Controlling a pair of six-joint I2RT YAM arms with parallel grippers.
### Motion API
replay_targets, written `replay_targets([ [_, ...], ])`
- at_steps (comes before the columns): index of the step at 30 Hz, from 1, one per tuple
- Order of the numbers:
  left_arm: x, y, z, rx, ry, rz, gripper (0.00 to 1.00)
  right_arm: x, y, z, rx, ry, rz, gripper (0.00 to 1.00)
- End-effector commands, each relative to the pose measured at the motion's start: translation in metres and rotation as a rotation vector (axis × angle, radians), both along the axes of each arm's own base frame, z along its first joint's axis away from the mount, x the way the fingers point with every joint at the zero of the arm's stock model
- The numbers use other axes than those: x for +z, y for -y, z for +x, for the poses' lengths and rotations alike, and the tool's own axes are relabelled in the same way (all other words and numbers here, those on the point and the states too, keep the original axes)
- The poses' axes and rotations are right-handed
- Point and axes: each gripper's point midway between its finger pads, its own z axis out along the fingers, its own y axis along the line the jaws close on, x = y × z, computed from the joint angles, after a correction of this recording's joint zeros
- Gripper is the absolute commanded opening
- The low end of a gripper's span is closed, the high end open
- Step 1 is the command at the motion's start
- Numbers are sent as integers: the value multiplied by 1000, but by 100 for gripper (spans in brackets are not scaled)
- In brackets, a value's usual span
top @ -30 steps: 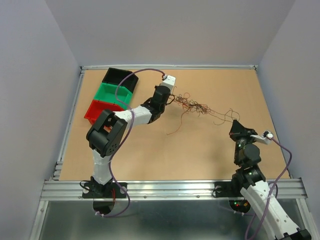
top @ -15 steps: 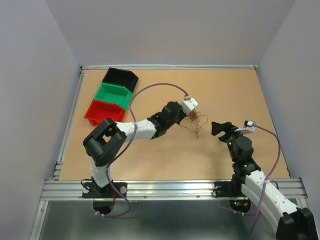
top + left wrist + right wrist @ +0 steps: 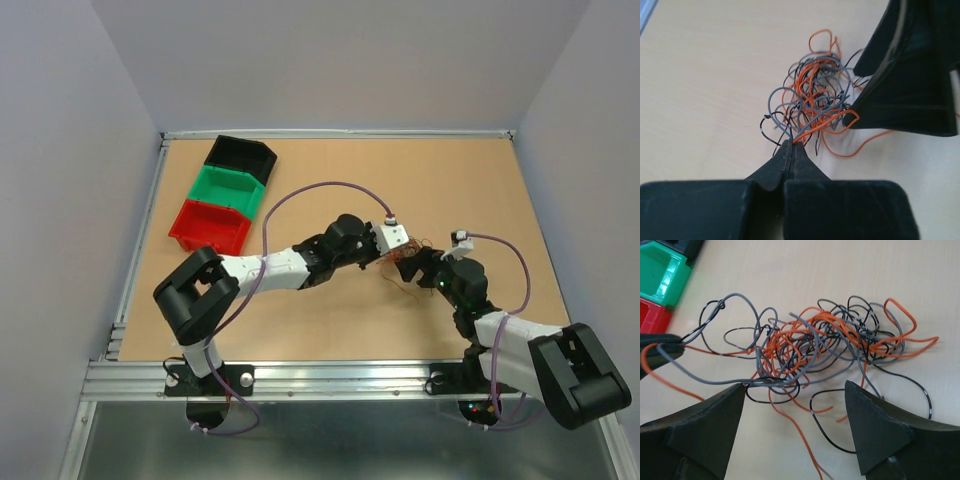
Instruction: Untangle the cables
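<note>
The cables (image 3: pixel 404 264) are a small tangle of thin orange, grey and black wires on the table's middle, between the two grippers. My left gripper (image 3: pixel 384 260) touches the tangle's left side. In the left wrist view it (image 3: pixel 791 144) is shut on a few grey and orange strands that run into the cables (image 3: pixel 815 97). My right gripper (image 3: pixel 419 268) is at the tangle's right side. In its own view it (image 3: pixel 795 387) stands open, its fingers either side of the near edge of the cables (image 3: pixel 815 342), with loose strands lying between them.
Three bins stand in a row at the back left: black (image 3: pixel 242 158), green (image 3: pixel 230 188) and red (image 3: pixel 208 225). A raised metal rail (image 3: pixel 140 230) borders the table's left edge. Purple cables arc over both arms.
The left gripper has carried its strands right and nearer, and the stretched tangle has bunched up. The right gripper has opened, let go of its strands and moved left to the tangle.
</note>
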Motion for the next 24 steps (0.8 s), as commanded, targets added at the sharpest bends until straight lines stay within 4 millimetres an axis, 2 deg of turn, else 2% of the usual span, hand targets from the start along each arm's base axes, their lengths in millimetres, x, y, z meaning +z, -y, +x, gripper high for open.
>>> replay_targets([
  [1, 50, 11, -23, -120, 18, -111, 0, 49, -18, 20, 59, 172, 46, 84],
  [4, 61, 11, -34, -167, 9, -131, 0, 48, -18, 21, 55, 168, 50, 78],
  [5, 64, 10, -35, -171, 8, -135, 0, 48, -19, 22, 53, 168, 51, 62],
  [6, 64, 9, -36, -171, 9, -137, 0, 48, -18, 22, 52, 166, 51, 54],
  [7, 68, 7, -38, -175, 17, -143, 0, 48, -18, 23, 44, 166, 55, 35],
  [8, 70, 7, -38, -175, 21, -146, 2, 49, -17, 23, 37, 166, 61, 23],
  [10, 74, 5, -37, -167, 27, -153, 6, 49, -13, 23, 14, 167, 68, 8],
  [11, 78, 5, -36, -157, 34, -165, 21, 52, -12, 22, 6, 174, 80, 1],
  [14, 80, 1, -33, -135, 46, -179, 44, 58, -10, 17, -2, 198, 91, 1],
  [15, 78, 0, -31, -130, 47, -175, 47, 60, -10, 16, 0, 205, 94, 1],
  [19, 74, -2, -26, -114, 67, -161, 49, 67, -11, 10, 19, 232, 114, 1],
  [24, 58, 0, -13, -68, 79, -122, 49, 73, -17, 4, 56, 243, 132, 1],
])
